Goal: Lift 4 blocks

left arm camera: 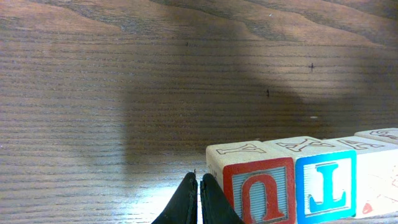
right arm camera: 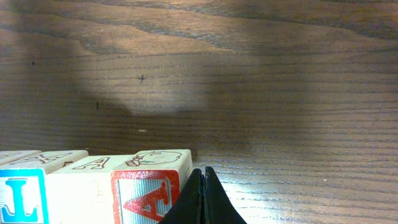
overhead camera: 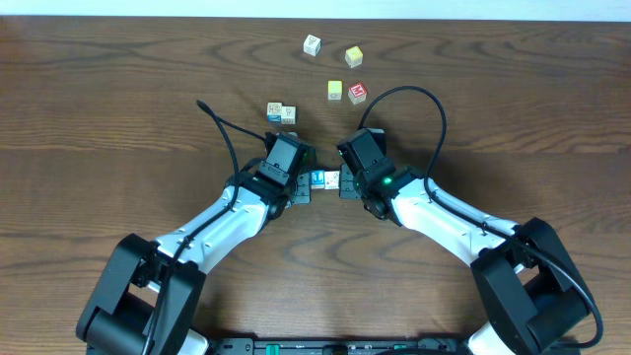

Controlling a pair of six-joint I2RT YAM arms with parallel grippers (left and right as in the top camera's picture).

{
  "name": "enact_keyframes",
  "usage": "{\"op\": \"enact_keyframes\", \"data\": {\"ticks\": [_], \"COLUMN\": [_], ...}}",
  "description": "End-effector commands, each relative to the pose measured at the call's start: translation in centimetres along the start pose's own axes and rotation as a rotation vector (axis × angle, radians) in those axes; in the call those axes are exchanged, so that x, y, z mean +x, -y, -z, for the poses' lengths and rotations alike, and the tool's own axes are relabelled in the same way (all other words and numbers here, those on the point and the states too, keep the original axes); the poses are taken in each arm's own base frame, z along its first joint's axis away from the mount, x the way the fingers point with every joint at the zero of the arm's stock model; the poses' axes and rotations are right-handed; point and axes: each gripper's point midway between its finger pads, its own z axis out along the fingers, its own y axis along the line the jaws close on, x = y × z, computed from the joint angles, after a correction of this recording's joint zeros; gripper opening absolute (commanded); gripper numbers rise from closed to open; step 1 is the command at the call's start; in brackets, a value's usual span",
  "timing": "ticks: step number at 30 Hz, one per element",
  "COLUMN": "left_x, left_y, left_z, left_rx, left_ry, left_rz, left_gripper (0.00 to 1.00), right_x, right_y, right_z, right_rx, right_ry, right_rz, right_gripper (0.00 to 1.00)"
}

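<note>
Several alphabet blocks (overhead camera: 325,179) stand side by side in a tight row between my two grippers. My left gripper (overhead camera: 308,181) (left arm camera: 199,178) is shut on nothing, and its right finger lies against the red-faced U block (left arm camera: 258,190) at the row's left end. Beside that block come a blue-faced one (left arm camera: 325,186) and a white-faced one (left arm camera: 376,180). My right gripper (overhead camera: 344,182) (right arm camera: 204,172) is also shut on nothing and touches the red-faced A block (right arm camera: 146,196) at the other end, with a white block (right arm camera: 81,186) and the blue block (right arm camera: 22,198) beyond. I cannot tell whether the row rests on the table.
Farther back lie a pair of blocks (overhead camera: 281,113), a white block (overhead camera: 312,44), two yellow blocks (overhead camera: 353,56) (overhead camera: 335,90) and a red block (overhead camera: 357,93). Black cables (overhead camera: 222,128) arch from both wrists over the wooden table (overhead camera: 118,118).
</note>
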Motion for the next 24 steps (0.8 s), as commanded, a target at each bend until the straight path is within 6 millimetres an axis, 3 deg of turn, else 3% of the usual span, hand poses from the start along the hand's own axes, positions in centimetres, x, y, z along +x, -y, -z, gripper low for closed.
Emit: {"op": "enact_keyframes", "data": {"ticks": [1,24], "left_x": [2.70,3.00], "left_y": [8.78,8.65], "left_z": [1.73,1.10], "left_rx": [0.346,0.342], "left_ry": [-0.105,-0.111], "left_rz": [-0.095,-0.095], "left_gripper": [0.07,0.07], "right_x": [2.79,2.88], "right_y": [-9.90,-9.71], "right_z": [2.58,2.17], "right_rx": [-0.366,-0.354], "right_ry": [-0.121,-0.119], "right_rz": [0.086,0.093], "right_gripper": [0.01,0.01]}}
